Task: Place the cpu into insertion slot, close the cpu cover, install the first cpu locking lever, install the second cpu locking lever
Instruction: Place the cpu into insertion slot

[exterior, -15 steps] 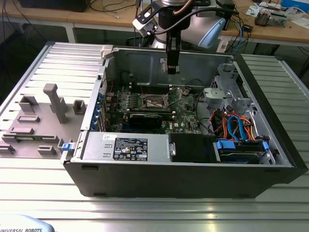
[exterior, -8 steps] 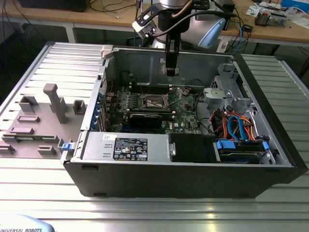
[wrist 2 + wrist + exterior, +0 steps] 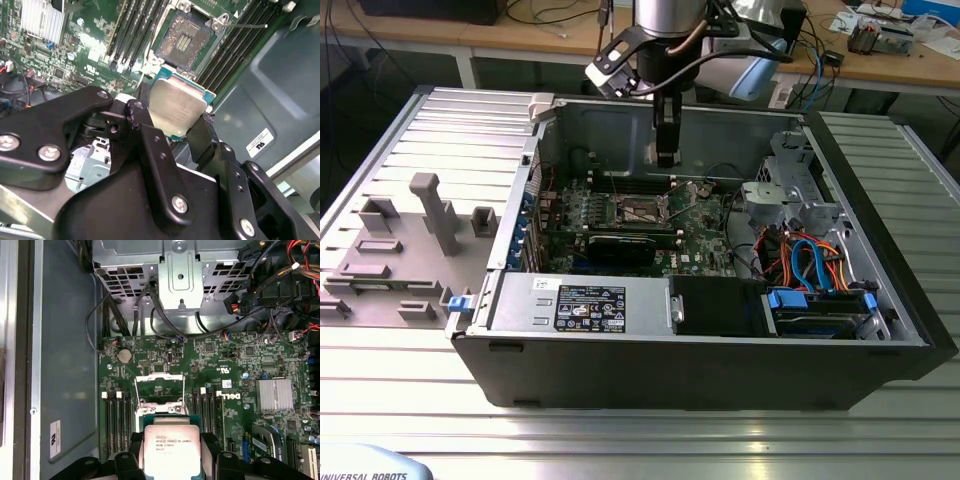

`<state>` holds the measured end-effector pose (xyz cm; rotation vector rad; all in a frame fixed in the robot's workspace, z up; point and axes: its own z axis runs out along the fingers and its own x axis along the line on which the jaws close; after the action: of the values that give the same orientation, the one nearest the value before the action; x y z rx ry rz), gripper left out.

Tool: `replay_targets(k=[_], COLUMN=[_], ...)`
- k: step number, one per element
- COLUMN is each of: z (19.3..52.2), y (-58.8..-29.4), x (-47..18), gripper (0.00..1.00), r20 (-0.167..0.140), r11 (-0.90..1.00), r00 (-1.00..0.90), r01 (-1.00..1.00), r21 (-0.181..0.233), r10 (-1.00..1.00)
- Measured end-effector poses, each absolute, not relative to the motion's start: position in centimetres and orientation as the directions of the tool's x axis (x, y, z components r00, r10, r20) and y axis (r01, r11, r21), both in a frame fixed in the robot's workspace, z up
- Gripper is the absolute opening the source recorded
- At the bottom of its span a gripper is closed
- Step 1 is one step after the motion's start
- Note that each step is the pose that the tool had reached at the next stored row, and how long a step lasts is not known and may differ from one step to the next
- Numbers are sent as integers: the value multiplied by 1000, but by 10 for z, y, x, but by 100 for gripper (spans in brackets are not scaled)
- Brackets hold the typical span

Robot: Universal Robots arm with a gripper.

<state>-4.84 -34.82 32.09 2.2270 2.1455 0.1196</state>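
Note:
My gripper [image 3: 172,120] is shut on the cpu [image 3: 176,106], a flat square chip with a dull silver top, pinched by two opposite edges between black fingers [image 3: 139,116]. The chip hangs above the green motherboard [image 3: 235,360], close over the insertion slot [image 3: 182,43], whose dark centre lies bare inside its bright metal frame. In the first wrist view the cpu [image 3: 171,450] sits in the gripper [image 3: 171,442], and just beyond it the cpu cover [image 3: 159,379] stands swung open. Thin wire locking levers [image 3: 134,392] stick up beside the socket. The exterior view has the gripper [image 3: 666,152] inside the case, above the slot [image 3: 638,210].
The open computer case [image 3: 620,372] lies on a ribbed metal table [image 3: 640,430]. Black memory slots [image 3: 116,427] flank the socket. A heatsink [image 3: 274,395], drive cage [image 3: 180,270], cables [image 3: 810,260] and power supply [image 3: 580,303] crowd the case. Grey fixtures [image 3: 430,215] stand at the exterior view's left.

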Motion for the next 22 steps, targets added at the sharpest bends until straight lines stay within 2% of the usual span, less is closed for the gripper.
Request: replay_targets(k=[14, 22], z=[317, 300], y=[-348, -348], x=[-49, -49], gripper=[54, 54], r20=[23, 23], r11=[-38, -38], r00=[36, 37], r01=[995, 995], r21=[87, 87], r10=[999, 999])
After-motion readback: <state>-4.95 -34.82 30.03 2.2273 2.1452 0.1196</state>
